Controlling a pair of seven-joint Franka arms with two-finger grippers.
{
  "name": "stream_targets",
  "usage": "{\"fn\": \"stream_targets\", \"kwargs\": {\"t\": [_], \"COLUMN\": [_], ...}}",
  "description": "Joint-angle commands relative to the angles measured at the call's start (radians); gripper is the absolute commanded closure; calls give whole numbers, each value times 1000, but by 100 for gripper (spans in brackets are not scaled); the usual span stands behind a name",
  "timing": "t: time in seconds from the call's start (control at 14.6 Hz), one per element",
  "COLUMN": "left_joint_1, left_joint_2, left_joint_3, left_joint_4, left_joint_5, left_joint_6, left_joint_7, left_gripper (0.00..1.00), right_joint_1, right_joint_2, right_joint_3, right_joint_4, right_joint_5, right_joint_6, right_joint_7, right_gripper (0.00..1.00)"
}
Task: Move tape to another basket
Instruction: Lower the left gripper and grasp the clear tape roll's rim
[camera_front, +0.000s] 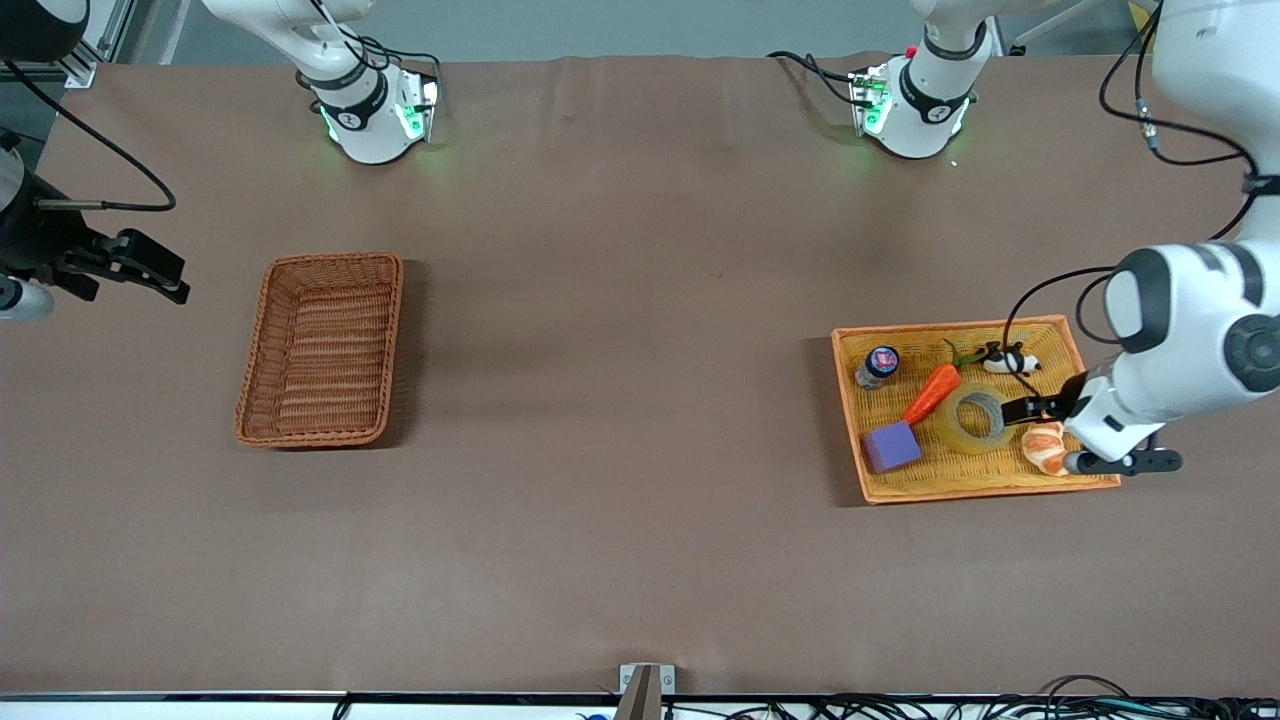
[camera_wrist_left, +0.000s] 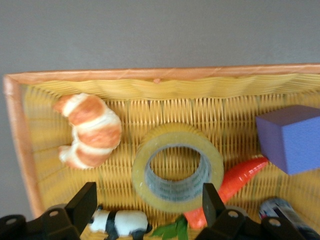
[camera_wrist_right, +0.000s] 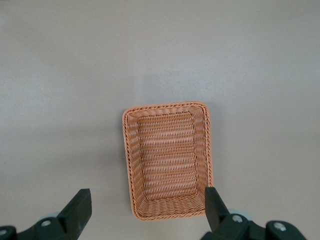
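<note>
Tape (camera_front: 973, 418) lies flat in orange tray (camera_front: 1062, 329) at left arm's end of table, hole up. Left gripper (camera_wrist_left: 148, 206) low over tray, fingers wide, tape just ahead. Right gripper (camera_wrist_right: 145, 207) waits, wide, above basket (camera_front: 262, 335) at right arm's end.

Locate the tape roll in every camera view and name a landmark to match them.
Front view: the tape lies in the orange tray, between carrot and croissant.
Left wrist view: tape mid-picture, between the open left tool's fingers.
Right wrist view: not in it.
Shared landmark: the croissant.
</note>
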Motion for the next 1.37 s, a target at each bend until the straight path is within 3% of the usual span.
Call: {"fn": "stream_targets", "kwargs": {"t": [0.0, 0.34, 0.48, 0.61, 0.68, 0.82, 1.09, 1.3], "left_joint_1": [17, 23, 23, 23, 21, 20, 20, 12], "left_joint_2": [23, 126, 135, 123, 111, 67, -79, -113], "left_joint_3": [-6, -5, -6, -6, -5, -6, -15, -110], "left_joint_4": [-89, -127, -128, -128, -130, -130, -101, -16], "left_joint_5": [14, 14, 14, 16, 16, 16, 16, 14], "left_joint_6": [128, 308, 317, 307, 302, 229, 8, -124], "left_joint_7": [1, -1, -1, 1, 1, 2, 56, 36], "left_gripper": [10, 16, 55, 81, 89, 97, 99, 99], "right_joint_1": [-23, -23, -25, -25, -25, -25, -22, -23], "right_joint_2": [-18, -18, -17, -17, -17, -17, -18, -17], "right_joint_3": [15, 13, 15, 13, 13, 13, 13, 13], "right_joint_4": [-13, -13, -13, -13, -12, -12, -13, -15], "right_joint_5": [19, 20, 20, 20, 20, 19, 19, 20], "right_joint_6": [0, 0, 2, 8, 8, 15, 5, 8], "right_joint_7": [-8, -13, -13, -13, -14, -14, -13, -13], "right_gripper": [0, 0, 0, 0, 0, 0, 0, 0]}}
